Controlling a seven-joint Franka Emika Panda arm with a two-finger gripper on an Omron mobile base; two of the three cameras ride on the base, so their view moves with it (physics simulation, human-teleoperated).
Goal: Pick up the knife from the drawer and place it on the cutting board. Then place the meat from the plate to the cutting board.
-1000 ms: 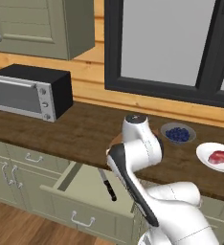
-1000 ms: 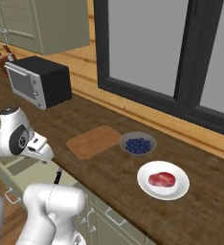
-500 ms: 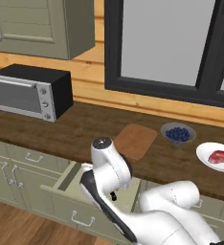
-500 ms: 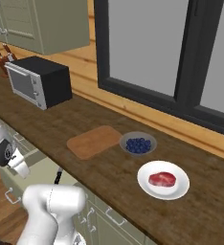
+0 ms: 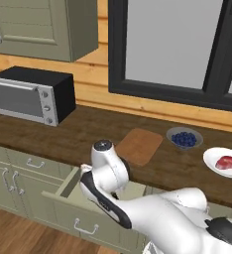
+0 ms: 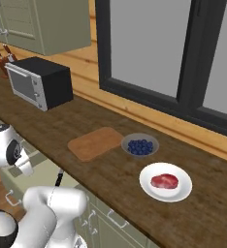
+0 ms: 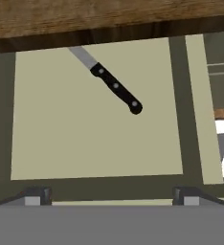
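The arm bends low over the front edge of the table [image 5: 83, 136], its wrist dipped above the open drawer [image 7: 99, 139], and the hand [image 7: 109, 194] looks straight down into it. The hand's two fingertips [image 7: 35, 195] stand far apart, with nothing between them. In the hand view the knife [image 7: 109, 83] lies flat and diagonal on the drawer's pale floor, well clear of the tips, its blade partly tucked under the table's overhang and its black handle pointing out into the open part.

On the table from left to right in the left base view: a microwave [image 5: 31, 94], the bare cutting board [image 5: 139, 146], a bowl of berries [image 5: 184, 138], then the plate [image 5: 214, 163] carrying the meat [image 5: 226, 162]. The robot's own white arm covers much of the drawer in that view.
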